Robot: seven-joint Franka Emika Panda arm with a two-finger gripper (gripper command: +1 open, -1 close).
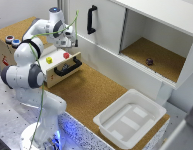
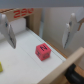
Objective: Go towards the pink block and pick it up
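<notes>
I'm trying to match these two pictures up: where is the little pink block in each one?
Exterior view: the pink block lies in the open drawer, just below the gripper.
Wrist view: it sits near the picture's middle, between the open fingers.
Shared landmark: the yellow block, beside it in both views.

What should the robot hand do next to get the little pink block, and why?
Probably move straight down. In the wrist view the pink block lies on the white drawer floor, about midway between the two fingers of the gripper. The jaws are spread wide and nothing is held yet, so lowering around the block comes before closing.
</notes>
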